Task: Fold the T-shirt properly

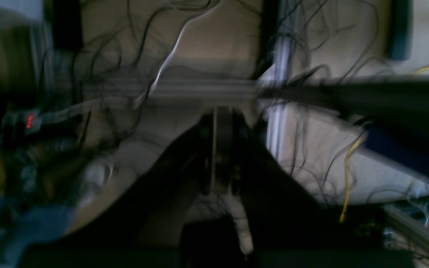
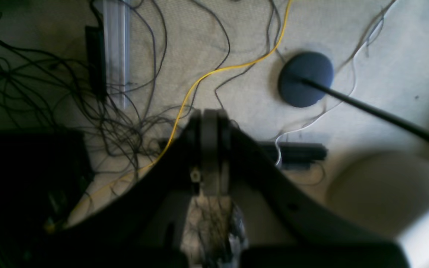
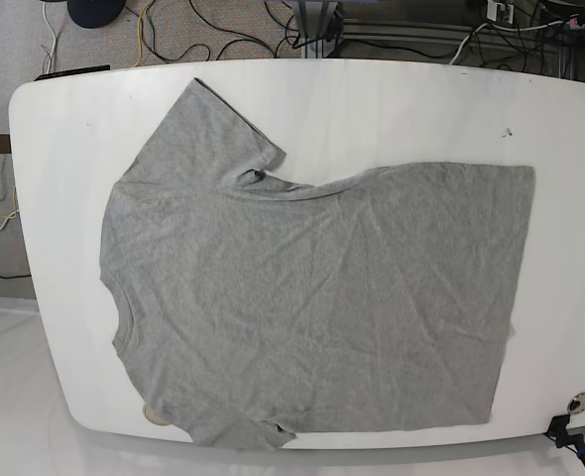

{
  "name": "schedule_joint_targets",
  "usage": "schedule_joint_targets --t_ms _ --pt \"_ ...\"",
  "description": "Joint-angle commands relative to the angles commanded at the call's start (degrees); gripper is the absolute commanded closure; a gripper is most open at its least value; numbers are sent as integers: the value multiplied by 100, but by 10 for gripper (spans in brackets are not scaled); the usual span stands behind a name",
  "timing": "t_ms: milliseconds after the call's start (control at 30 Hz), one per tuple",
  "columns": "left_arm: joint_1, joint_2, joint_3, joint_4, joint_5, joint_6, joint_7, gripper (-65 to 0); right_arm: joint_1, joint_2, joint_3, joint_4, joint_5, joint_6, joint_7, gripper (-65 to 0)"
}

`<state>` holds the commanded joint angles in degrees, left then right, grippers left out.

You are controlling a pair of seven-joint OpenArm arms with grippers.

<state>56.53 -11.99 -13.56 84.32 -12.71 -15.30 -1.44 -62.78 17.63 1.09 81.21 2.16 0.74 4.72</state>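
Note:
The grey T-shirt (image 3: 312, 297) lies spread flat on the white table (image 3: 392, 109), neckline toward the left and hem on the right. One sleeve (image 3: 208, 129) points to the far left corner. The other sleeve (image 3: 248, 431) is bunched at the near edge. Neither gripper shows in the base view. In the left wrist view, which is blurred, my left gripper (image 1: 214, 119) hangs over the floor with its fingers together and nothing between them. My right gripper (image 2: 210, 115) also hangs over the floor, fingers together and empty.
Tangled black cables, a yellow cable (image 2: 214, 70) and a white cable (image 1: 169, 59) cover the floor under both wrists. A dark round base (image 2: 305, 79) with a rod and a white rounded surface (image 2: 385, 193) lie right of the right gripper. Aluminium rails (image 1: 199, 89) cross the left wrist view.

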Motion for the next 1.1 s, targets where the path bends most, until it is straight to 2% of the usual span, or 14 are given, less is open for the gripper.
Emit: schedule_joint_targets --t_ms 133,400,533,700,733,767,1100 --pt "331 47 -198 708 -24 -5 159 0 -268 79 89 773 11 -47 -9 0" --pt "430 76 -393 1689 15 7 454 0 -327 90 200 1894 161 -399 -183 0" --pt "301 79 -452 2269 27 13 711 0 -232 97 277 2475 442 -382 -453 0" --pt "64 64 -440 2851 108 -24 642 0 -6 76 532 3123 839 -321 -695 0" --pt "63 50 -405 2960 110 7 512 0 -162 71 344 2945 593 -546 -547 0" --pt "5 52 -401 3022 148 -2 587 0 -147 55 349 3081 586 -573 -618 0" --pt "-893 72 -364 3130 435 -30 1105 0 280 44 395 4021 429 -577 -1135 0"
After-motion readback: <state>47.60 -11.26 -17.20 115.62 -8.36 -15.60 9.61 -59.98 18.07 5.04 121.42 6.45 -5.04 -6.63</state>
